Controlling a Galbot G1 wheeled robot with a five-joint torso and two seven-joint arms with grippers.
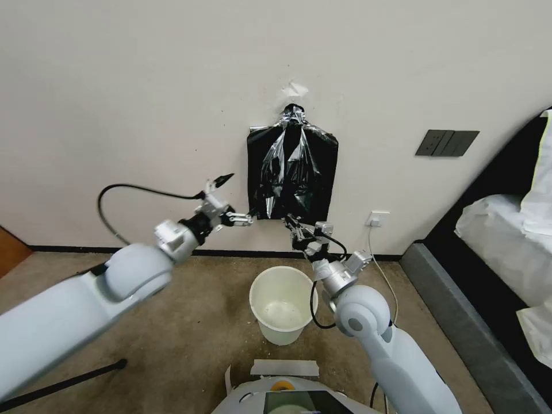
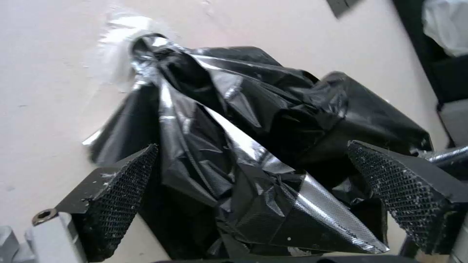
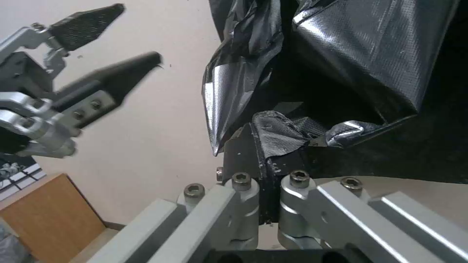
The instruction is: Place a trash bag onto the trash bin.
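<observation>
A bundle of black bags (image 1: 292, 172) hangs on the wall from a taped top. Its front layer is the crinkled, glossy trash bag (image 2: 229, 109). My right gripper (image 1: 290, 221) is at the bundle's lower edge, shut on a fold of the trash bag (image 3: 280, 133). My left gripper (image 1: 241, 197) is open at the bundle's lower left corner; in the left wrist view its fingers (image 2: 122, 193) stand on either side of the hanging bag without touching it. The cream-white trash bin (image 1: 257, 287) stands upright and unlined on the floor below the bundle, between my arms.
A bed with white bedding (image 1: 506, 230) on a dark frame (image 1: 460, 310) fills the right side. A dark switch panel (image 1: 447, 142) and a white socket (image 1: 376, 218) with a cable are on the wall. Brown carpet lies around the bin, and wooden furniture (image 1: 8, 250) sits at far left.
</observation>
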